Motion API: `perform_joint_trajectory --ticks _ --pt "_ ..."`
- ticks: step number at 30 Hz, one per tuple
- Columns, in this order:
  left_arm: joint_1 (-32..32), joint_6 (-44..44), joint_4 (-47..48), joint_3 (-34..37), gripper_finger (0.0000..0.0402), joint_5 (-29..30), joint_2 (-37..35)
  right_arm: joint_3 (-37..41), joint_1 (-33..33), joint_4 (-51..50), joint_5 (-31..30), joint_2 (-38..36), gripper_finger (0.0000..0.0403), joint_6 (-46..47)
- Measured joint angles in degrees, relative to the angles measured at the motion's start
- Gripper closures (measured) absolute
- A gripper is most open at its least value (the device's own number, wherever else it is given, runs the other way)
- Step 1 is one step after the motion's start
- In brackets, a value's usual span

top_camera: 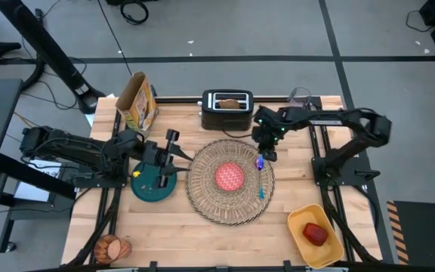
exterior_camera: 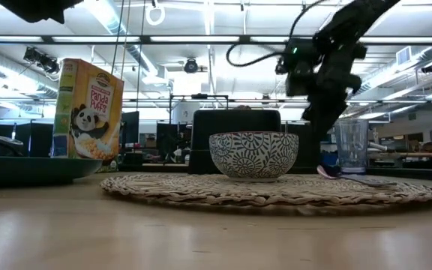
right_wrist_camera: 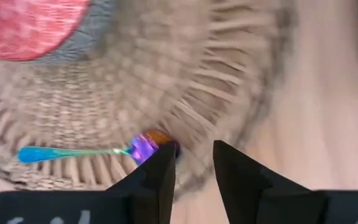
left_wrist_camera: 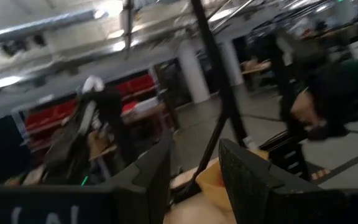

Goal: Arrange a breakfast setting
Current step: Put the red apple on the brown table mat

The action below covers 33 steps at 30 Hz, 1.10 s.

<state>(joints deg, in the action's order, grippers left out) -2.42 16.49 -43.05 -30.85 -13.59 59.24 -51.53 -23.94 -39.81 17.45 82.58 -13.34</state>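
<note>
The round straw placemat [top_camera: 229,198] lies at the table's middle, with the small red bowl [top_camera: 229,176] on it; in the low view the bowl [exterior_camera: 253,154] is blue-patterned outside. The blue spoon [top_camera: 261,181] lies on the mat's right part, and it also shows in the right wrist view [right_wrist_camera: 73,152]. My right gripper [top_camera: 266,149] is open just above the spoon's bowl end [right_wrist_camera: 145,148]; its own view shows it [right_wrist_camera: 193,163]. The teal plate [top_camera: 153,187] lies left of the mat. My left gripper [top_camera: 171,146] is open over the plate and tipped upward [left_wrist_camera: 194,168].
A black toaster [top_camera: 227,102] holding toast stands at the far edge, a cereal box [top_camera: 138,102] to its left, and a clear cup [top_camera: 300,96] to its right. A yellow bin [top_camera: 316,240] with the red apple [top_camera: 316,234] is near right. An orange cup [top_camera: 113,247] lies near left.
</note>
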Motion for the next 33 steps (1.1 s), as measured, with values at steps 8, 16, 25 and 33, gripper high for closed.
perform_joint_trajectory --ticks 8,16,25,33 --pt "-0.08 -3.89 6.01 0.0 0.0257 5.64 0.02 -0.02 14.98 -9.55 -10.47 -14.6 0.0287 18.18" --pt "-3.01 -4.99 8.93 0.0 0.0257 5.65 0.02 -0.03 42.53 -10.29 -16.83 -17.39 0.0291 46.65" --pt "-4.93 -5.23 7.35 0.0 0.0257 5.63 0.02 -0.2 62.86 -10.47 -9.34 -12.32 0.0296 81.15" --pt "-6.04 -5.77 7.27 0.0 0.0257 5.61 0.02 -7.04 73.5 -10.48 2.05 -4.21 0.0308 104.55"
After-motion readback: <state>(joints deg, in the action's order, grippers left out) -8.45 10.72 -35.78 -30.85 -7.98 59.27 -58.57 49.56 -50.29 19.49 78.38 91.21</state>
